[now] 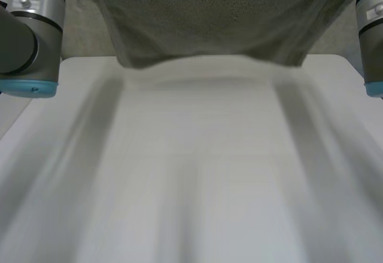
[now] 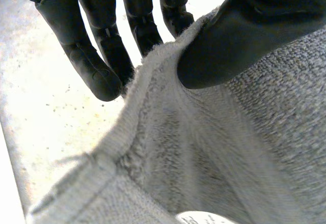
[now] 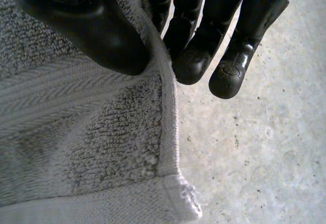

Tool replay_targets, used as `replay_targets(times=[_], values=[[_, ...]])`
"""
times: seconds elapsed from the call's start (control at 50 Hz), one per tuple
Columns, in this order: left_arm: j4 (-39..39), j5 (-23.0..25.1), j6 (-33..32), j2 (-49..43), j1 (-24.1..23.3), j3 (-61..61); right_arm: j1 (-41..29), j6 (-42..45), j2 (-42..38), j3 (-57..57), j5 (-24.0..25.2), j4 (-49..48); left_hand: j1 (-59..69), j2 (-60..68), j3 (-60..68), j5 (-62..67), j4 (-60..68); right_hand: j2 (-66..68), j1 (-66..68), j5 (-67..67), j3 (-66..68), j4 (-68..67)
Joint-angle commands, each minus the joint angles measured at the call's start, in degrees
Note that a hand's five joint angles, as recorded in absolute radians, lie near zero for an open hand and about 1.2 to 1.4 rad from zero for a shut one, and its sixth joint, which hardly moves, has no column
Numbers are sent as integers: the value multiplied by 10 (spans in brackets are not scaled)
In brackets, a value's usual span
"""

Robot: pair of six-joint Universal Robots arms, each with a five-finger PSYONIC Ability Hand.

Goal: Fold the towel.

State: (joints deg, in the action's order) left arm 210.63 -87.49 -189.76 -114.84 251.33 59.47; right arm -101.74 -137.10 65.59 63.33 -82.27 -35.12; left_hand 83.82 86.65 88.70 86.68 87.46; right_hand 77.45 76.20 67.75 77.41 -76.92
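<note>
A grey towel [image 1: 215,18] hangs lifted above the white table [image 1: 197,173], its lower edge just over the table's far part. My left hand [image 2: 224,40] pinches the towel [image 2: 244,147] near a corner, thumb on one face and fingers [image 2: 94,63] behind the hemmed edge. My right hand [image 3: 97,25] pinches the towel [image 3: 86,132] the same way at its other side, thumb pressed on the terry face, fingers [image 3: 196,56] behind the edge, close above a hemmed corner [image 3: 186,203]. Both arms [image 1: 30,36] flank the towel in the head view.
A speckled pale wall [image 3: 265,147] lies beyond the hands in the wrist views. The table's far edge [image 1: 90,60] runs under the hanging towel.
</note>
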Motion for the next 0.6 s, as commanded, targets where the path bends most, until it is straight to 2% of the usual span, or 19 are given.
replay_targets(times=[0.02,0.04,0.08,0.12,0.16,0.22,0.36,0.52,0.6], values=[[-45,45,29,1,10,88,7,-8,16,66,51,113,-38,-66,-87,-167,-75,26,38,23,26,-31],[-45,45,29,1,10,88,7,-8,16,66,51,113,-38,-66,-87,-167,-75,26,38,23,26,-31],[-58,52,28,-17,11,128,7,-5,8,88,80,186,-38,-66,-87,-167,-75,26,38,23,26,-31],[-65,52,26,-27,12,148,7,-5,8,88,80,186,-38,-66,-87,-167,-75,26,38,23,26,-31],[-72,52,19,-34,14,169,8,2,-14,128,102,261,-38,-66,-87,-167,-75,26,38,23,26,-31],[-81,53,-10,-51,14,210,11,12,-36,162,107,293,-38,-66,-87,-167,-75,26,38,23,26,-31],[-85,52,-146,-79,21,281,13,61,-45,230,107,295,-38,-66,-87,-167,-75,26,38,23,26,-31],[-87,52,-188,-52,16,332,14,83,-25,264,95,303,-38,-66,-87,-167,-75,26,38,23,26,-31],[-92,52,-187,-9,16,353,22,81,46,290,95,312,-40,-68,-88,-168,-76,26,38,23,26,-31]])
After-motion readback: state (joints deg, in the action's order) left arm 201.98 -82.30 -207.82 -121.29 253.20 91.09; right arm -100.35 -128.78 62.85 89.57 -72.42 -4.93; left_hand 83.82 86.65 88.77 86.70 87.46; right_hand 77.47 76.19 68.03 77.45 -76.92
